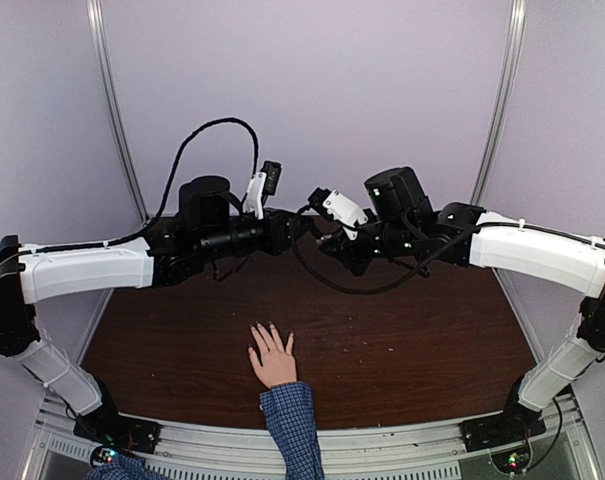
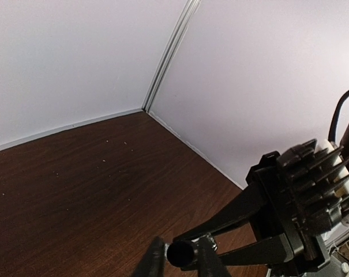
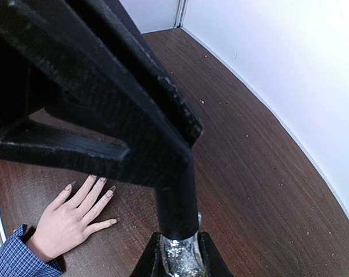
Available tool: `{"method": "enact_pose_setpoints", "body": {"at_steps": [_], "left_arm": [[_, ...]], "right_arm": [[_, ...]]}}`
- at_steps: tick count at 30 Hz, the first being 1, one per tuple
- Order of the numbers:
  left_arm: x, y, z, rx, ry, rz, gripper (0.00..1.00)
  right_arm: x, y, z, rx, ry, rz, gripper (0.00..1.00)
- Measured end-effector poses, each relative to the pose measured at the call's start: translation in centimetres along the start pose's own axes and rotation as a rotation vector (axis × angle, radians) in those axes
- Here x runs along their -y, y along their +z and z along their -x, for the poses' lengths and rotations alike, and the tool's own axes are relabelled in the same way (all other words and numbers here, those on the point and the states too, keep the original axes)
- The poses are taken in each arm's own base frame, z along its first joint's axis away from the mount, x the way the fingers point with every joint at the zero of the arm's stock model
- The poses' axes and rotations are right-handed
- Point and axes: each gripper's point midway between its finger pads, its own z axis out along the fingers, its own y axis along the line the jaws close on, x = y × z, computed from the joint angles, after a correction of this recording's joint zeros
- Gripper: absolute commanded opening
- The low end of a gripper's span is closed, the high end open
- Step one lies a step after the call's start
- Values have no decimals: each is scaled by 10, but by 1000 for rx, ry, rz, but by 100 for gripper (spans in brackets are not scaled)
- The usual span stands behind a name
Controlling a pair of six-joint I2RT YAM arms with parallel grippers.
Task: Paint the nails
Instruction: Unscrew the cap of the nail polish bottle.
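Two robot hands, one small bottle

Both robot hands meet high over the back of the worktop [image 1: 412, 330]. The right hand [image 3: 175, 257] is pinching a small glass bottle [image 3: 177, 251] from below, with its fingers pressed tight on the sides. The left hand [image 2: 180, 258] is pinching the black cap [image 2: 180, 253] on top of that bottle. I think they are getting ready to take the cap off, so no painting has begun.

The nails [image 3: 105, 183] are on the person's hand [image 3: 70, 222]. It lies flat on the worktop near the front edge, fingers spread, with a blue checked cuff [image 3: 15, 259] at the wrist. It is well apart from the bottle, lower down and closer to the front.

What could go wrong? Glass is smooth, so the bottle could slip or twist in the right hand when the cap turns. Then it could fall and spill on the wood. If the cap comes off crooked, the bottle could tip. A wet brush could drip on the long way down to the person. The nails are tiny, so a small wobble would put paint on skin. If the person moves, the brush will miss.
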Motion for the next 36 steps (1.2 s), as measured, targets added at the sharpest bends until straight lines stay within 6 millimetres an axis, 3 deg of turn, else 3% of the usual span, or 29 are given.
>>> {"method": "enact_pose_setpoints", "body": {"at_steps": [7,10,14,16,19,26,36], "left_arm": [[1,-17,7,-38,95,-34,54],[5,-43,28,-11,149,-82,67],[23,-80,54,37,252,-132,73],[32,-92,56,45,292,-153,74],[38,-103,45,8,344,-180,74],[61,-112,-16,-221,483,-436,67],[84,-115,-34,-281,566,-589,56]], "right_arm": [[-2,-1,-2,5,10,44,0],[-8,-4,-3,15,17,103,0],[-28,-15,-6,39,27,243,0],[-40,-21,-5,56,28,321,0],[-59,-30,-2,86,25,436,0],[-90,-49,6,135,29,646,0],[-115,-64,6,113,23,820,0]]}}
